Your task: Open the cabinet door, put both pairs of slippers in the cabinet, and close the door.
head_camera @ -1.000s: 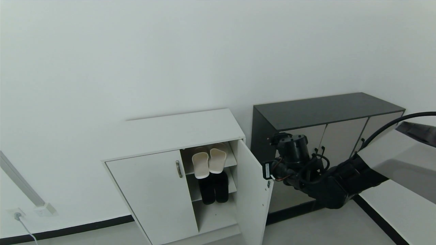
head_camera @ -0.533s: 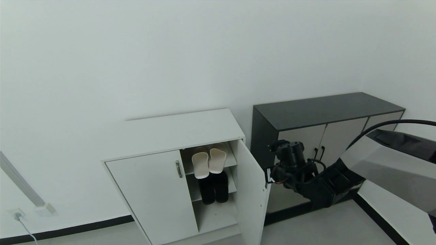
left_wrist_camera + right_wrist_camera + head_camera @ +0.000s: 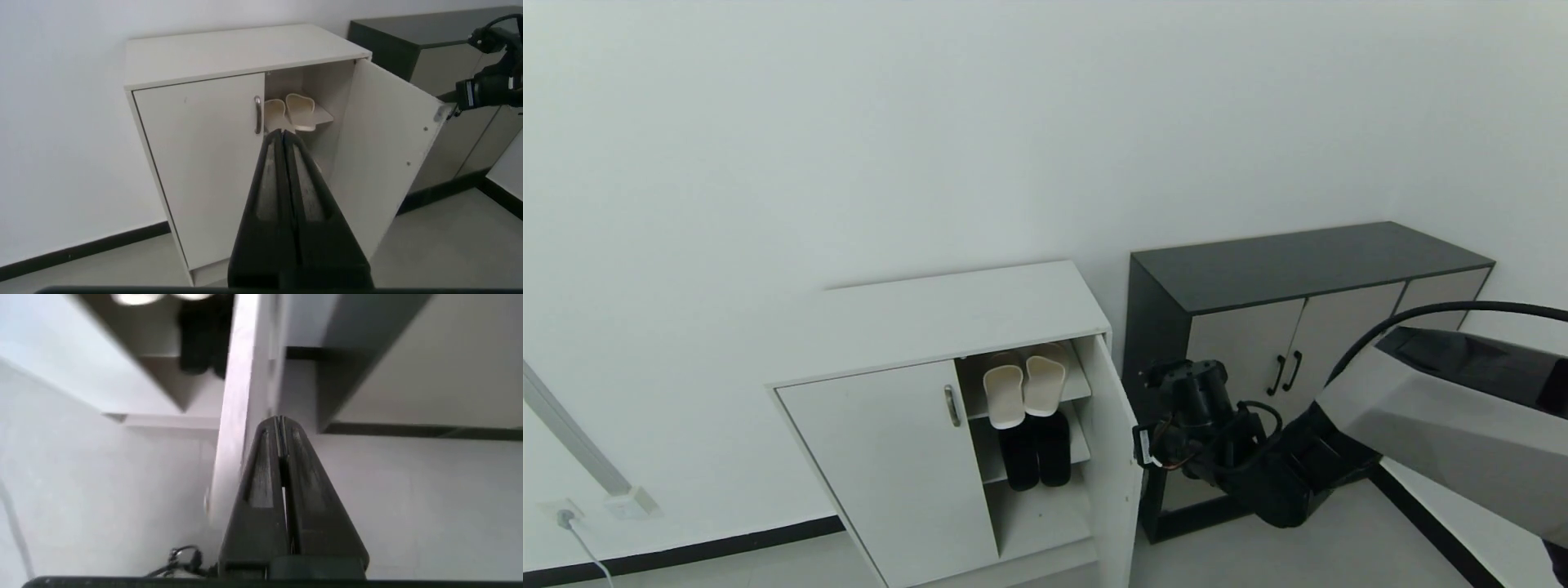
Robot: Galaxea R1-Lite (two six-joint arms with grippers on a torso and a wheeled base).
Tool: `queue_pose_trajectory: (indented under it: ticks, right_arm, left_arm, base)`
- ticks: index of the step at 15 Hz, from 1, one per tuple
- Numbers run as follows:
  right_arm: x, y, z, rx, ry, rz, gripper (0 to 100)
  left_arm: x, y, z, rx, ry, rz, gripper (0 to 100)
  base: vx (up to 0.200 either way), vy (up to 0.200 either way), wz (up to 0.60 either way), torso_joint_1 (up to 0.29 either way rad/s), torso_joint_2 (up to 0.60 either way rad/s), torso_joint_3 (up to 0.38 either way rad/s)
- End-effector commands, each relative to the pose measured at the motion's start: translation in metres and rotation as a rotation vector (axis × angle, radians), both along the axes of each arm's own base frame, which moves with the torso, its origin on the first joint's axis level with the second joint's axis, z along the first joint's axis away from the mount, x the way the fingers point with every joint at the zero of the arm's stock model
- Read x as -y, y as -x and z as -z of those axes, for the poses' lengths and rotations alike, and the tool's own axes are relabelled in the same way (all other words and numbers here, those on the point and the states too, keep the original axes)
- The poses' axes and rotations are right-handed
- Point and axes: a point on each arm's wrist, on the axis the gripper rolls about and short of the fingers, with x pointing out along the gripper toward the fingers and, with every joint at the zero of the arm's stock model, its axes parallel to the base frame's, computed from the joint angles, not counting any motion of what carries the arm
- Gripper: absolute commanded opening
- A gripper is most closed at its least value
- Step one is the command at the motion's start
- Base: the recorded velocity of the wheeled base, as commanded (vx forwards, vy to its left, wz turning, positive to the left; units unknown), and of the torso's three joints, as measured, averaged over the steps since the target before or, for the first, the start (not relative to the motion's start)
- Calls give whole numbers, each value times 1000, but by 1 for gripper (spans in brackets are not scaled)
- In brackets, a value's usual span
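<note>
right gripper (image 3: 282, 425) pushed leftward, cabinet door (image 3: 1115, 465) swung narrower, jaws together (left gripper (image 3: 283, 135) too)

Soft, even light; cabinet (image 3: 890, 457) interior shadowed.

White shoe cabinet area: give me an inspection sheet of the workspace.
Surface: grey floor.
Job's things: white two-door wooden cabinet, left door shut, right door ajar; cream slippers on upper shelf, black slippers on the shelf below.
Clutter: nothing seen.
Grippers: right tool shut, at the ajar door's outer side; left tool shut, facing the cabinet front.
Cables: black cable arching at the robot's right; white cord from wall socket.
Surroundings: dark grey cabinet with pale doors, white wall.
</note>
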Motion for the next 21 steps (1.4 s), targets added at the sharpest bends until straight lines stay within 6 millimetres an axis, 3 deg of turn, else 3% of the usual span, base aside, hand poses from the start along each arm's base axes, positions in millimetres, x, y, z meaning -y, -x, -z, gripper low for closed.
queue_pose_trajectory:
  ticks: [1, 9, 13, 15, 21]
  right_arm:
    - [-9, 25, -22, 16, -40, -75, 0]
    - [-11, 39, -34, 55, -59, -106, 0]
    - [-10, 42, -32, 46, -53, -114, 0]
    - [-10, 42, -33, 40, -62, -129, 0]
    - [1, 34, -33, 64, -32, -102, 0]
  left_arm:
    - [0, 0, 0, -1, 1, 0, 0]
    - [0, 0, 0, -2, 2, 0, 0]
    - [0, 0, 0, -2, 2, -2, 0]
    - [0, 0, 0, -2, 2, -2, 0]
    - [0, 0, 0, -2, 4, -3, 0]
  base:
    - [0, 0, 0, 0, 0, 0]
    - [0, 0, 0, 0, 0, 0]
    - [0, 0, 600, 0, 2, 4]
    - [0, 0, 600, 7, 5, -2]
    - [0, 0, 0, 0, 0, 0]
